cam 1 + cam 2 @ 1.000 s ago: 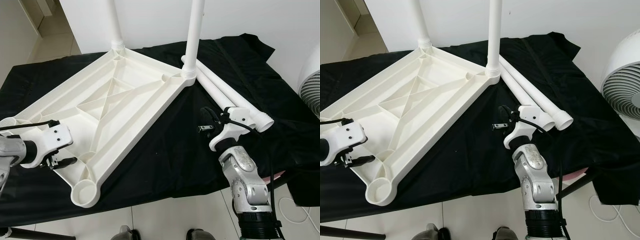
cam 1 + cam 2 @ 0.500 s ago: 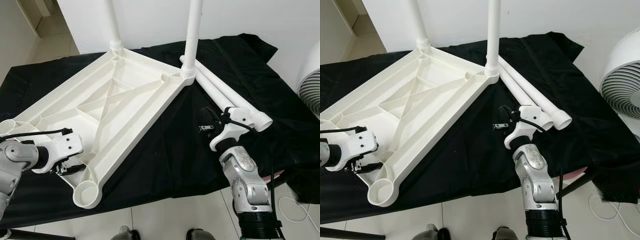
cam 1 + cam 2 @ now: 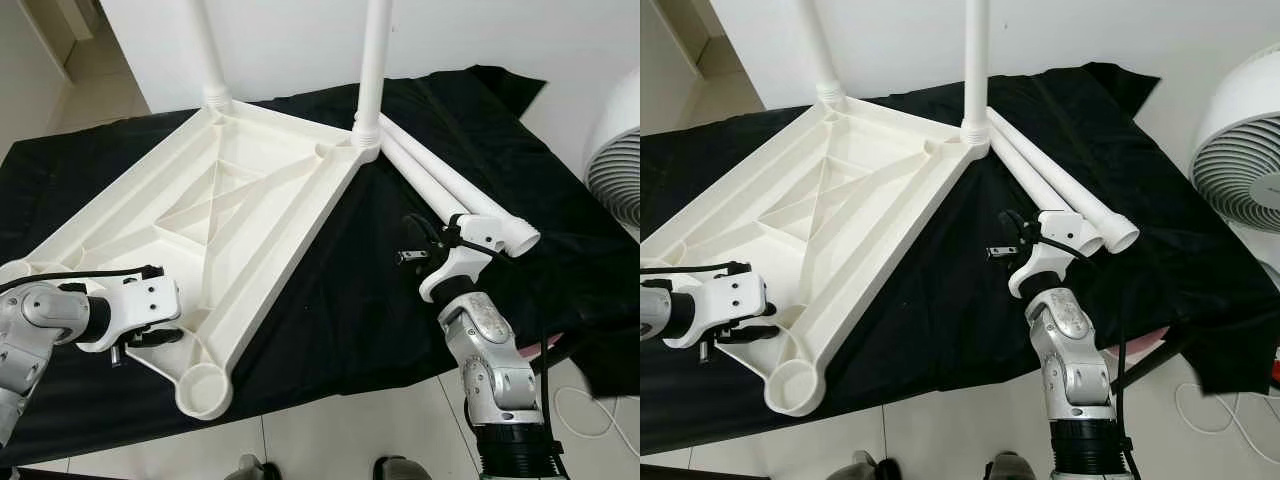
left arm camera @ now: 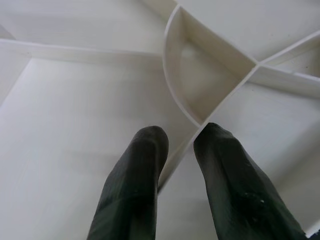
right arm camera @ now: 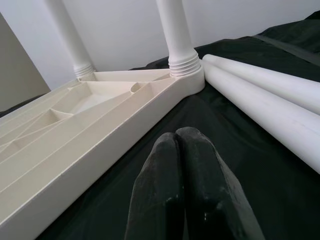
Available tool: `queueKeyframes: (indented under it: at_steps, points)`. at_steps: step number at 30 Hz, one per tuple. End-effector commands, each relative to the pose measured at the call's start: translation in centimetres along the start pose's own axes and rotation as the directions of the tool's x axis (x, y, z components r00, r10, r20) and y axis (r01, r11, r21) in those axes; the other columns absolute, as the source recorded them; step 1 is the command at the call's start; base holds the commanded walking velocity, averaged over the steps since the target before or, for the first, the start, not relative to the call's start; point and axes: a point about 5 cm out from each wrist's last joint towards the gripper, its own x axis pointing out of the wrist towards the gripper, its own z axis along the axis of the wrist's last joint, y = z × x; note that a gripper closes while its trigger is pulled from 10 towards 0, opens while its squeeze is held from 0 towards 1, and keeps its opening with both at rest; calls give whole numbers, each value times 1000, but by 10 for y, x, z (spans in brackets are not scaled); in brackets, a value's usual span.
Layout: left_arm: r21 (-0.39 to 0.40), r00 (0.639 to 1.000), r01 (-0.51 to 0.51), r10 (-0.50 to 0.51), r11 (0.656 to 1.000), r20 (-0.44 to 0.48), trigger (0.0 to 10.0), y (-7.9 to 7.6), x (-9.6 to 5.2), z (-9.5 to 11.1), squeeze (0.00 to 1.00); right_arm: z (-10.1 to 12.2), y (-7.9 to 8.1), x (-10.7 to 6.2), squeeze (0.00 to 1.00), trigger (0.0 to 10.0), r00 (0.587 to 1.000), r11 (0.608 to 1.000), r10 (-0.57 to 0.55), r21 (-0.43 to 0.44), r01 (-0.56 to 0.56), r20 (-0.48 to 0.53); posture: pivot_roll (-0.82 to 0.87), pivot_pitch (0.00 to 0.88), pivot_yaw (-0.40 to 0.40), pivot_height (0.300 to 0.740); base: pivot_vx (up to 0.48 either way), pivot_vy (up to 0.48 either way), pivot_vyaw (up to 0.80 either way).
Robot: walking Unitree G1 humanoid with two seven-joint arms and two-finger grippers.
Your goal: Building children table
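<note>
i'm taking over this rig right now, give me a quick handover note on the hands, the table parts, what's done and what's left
Left hand: fingers straddle a rib inside the upturned white tabletop, near its front corner; whether they pinch it is unclear.
Right hand: fingers shut on nothing, hovering over the black cloth beside the loose legs.
Parts: the tabletop lies underside up on the cloth. Two legs stand in the far corner sockets, back left leg and back right leg. Two loose legs lie side by side on the cloth to the robot's right.
Done: two legs fitted.
Left: fit the two loose legs, including into the empty front socket, then turn the table upright.
</note>
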Motion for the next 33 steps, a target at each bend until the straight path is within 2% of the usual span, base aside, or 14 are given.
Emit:
queueKeyframes:
  at_steps: [1,7,15,19,20,25,27,31,33]
  points:
    - [-99,999,-29,27,995,-24,0,-3,-1,-14,0,0,2,1,0,10000,1000,1000,3,3,-3,7,-118,98,107,740,0,0,0]
    - [-147,998,-40,32,988,-52,0,-10,-4,-23,0,0,3,3,0,10000,1000,1000,6,6,-6,7,-114,95,106,740,0,0,0]
    - [-226,998,-47,36,973,-49,0,-24,-4,-23,0,0,2,2,0,10000,1000,1000,8,3,-8,6,-115,100,102,740,0,0,0]
    - [-246,995,-92,83,965,-47,0,-23,-5,-20,0,0,2,2,0,10000,1000,1000,11,2,-11,6,-113,102,98,740,0,0,0]
    - [-260,991,-131,124,957,-42,0,-21,-6,-17,0,0,3,2,0,10000,1000,1000,13,2,-13,4,-112,105,96,740,0,0,0]
    - [-265,986,-163,162,950,-23,0,-19,-5,-11,0,-1,3,1,0,10000,1000,1000,16,3,-16,0,-106,107,93,740,0,0,0]
    - [-255,978,-201,209,946,4,0,-15,1,-1,0,-1,4,3,0,10000,1000,1000,20,3,-20,-1,-106,107,92,740,0,0,0]
    - [-239,973,-213,229,948,42,0,-14,12,12,0,-1,4,4,0,10000,1000,1000,22,3,-22,-2,-102,110,89,740,0,0,0]
    - [-232,967,-211,238,949,92,0,-14,25,28,0,-1,4,3,0,10000,1000,1000,23,3,-23,-2,-103,110,90,740,0,0,0]
